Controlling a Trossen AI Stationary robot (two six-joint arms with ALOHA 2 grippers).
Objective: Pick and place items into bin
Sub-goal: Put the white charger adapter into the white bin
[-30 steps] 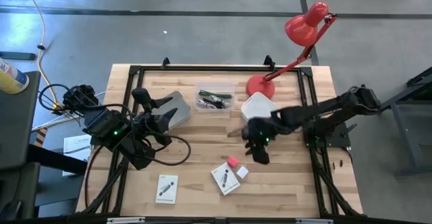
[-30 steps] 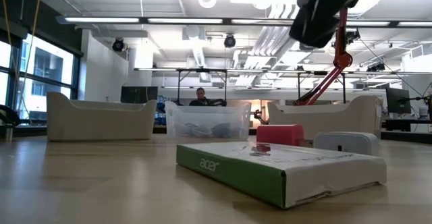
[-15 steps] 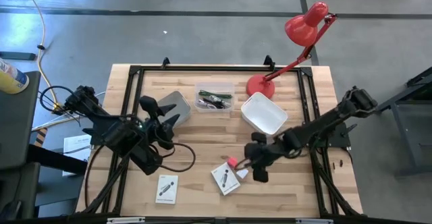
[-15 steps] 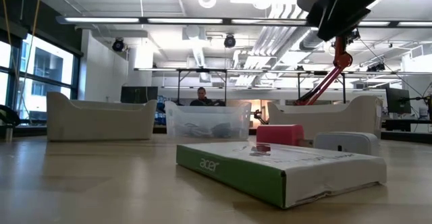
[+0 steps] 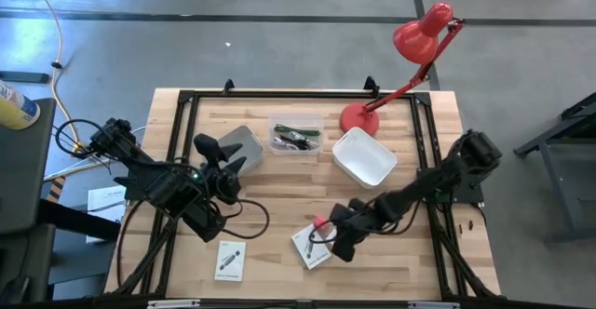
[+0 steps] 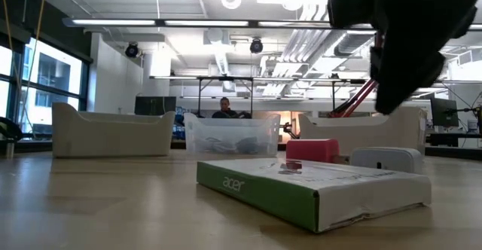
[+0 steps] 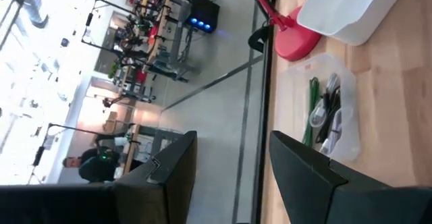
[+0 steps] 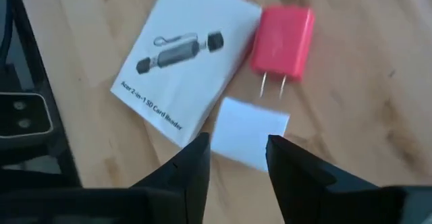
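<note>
prongs of pink plug [image 8: 282, 40] point toward white square [image 8: 248, 136].

Bin [image 5: 296, 133] behind centre, tub [image 5: 364, 156] to its right, plug [image 8: 282, 40] beside card [image 8: 181, 62] in front

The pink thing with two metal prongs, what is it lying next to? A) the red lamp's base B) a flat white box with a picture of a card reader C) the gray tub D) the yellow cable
B: in the right wrist view the pink plug lies on the wood right beside the flat white box printed with a card reader.
</note>
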